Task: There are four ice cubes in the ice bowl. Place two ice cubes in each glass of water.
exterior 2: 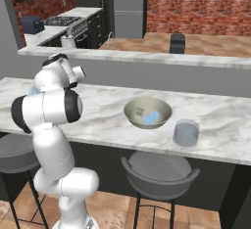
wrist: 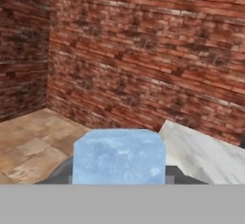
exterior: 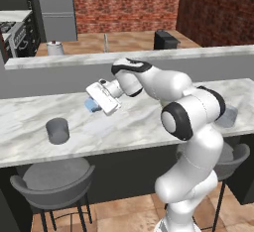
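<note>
White arm's gripper point(exterior: 94, 104) closed on small pale-blue translucent ice cube point(exterior: 91, 105), held above white marble bench point(exterior: 134, 122), right of short grey-blue glass tumbler point(exterior: 58, 130). Cube face square to hand cam, no long axis. Second tumbler point(exterior 2: 186, 133) beside wide grey-beige ice bowl point(exterior 2: 132, 111).

- Left base view: you look from behind the arm point(exterior: 193, 127), on its left, forward and down across the marble counter point(exterior: 134, 127) toward the brick wall point(exterior: 124, 3).
- Right base view: you look from behind the arm on its right, over the same counter; both views share the counter, the raised ledge point(exterior 2: 147, 57) and the stools beneath.
- Hand view: you look along the gripper point(wrist: 119, 180), tilted, with an ice cube point(wrist: 118, 157) very near and brick wall beyond.
</note>
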Controlling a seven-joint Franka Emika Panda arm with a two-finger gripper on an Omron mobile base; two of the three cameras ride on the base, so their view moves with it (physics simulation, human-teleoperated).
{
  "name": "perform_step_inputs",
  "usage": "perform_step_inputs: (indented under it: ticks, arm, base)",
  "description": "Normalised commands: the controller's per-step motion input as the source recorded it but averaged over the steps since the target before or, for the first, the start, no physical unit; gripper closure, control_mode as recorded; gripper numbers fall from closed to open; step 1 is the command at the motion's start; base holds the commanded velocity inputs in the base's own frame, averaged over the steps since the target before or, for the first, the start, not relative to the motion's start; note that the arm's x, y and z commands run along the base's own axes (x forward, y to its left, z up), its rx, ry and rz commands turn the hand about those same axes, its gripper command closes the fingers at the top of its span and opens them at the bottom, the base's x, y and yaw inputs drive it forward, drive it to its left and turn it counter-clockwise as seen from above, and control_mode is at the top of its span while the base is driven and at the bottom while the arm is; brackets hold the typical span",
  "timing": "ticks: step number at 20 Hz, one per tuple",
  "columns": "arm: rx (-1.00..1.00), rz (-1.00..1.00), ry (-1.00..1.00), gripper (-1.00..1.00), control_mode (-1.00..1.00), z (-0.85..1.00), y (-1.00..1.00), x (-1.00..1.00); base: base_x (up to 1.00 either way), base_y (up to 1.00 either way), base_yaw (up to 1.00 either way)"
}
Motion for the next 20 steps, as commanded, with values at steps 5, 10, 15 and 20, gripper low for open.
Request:
perform_step_inputs:
  ticks: [5,10,15,20]
  arm:
    - [0.0,-0.03,0.11,1.0,-1.0,-0.28,0.43,0.0]
    - [0.0,-0.03,0.13,1.0,-1.0,-0.33,0.18,0.0]
    - [0.0,-0.02,0.04,1.0,-1.0,-0.03,0.04,0.0]
    - [0.0,-0.01,0.05,1.0,-1.0,0.0,0.28,0.0]
  base:
    - [0.0,0.0,0.0]
    - [0.0,0.0,0.0]
    - [0.0,0.0,0.0]
    - [0.0,0.0,0.0]
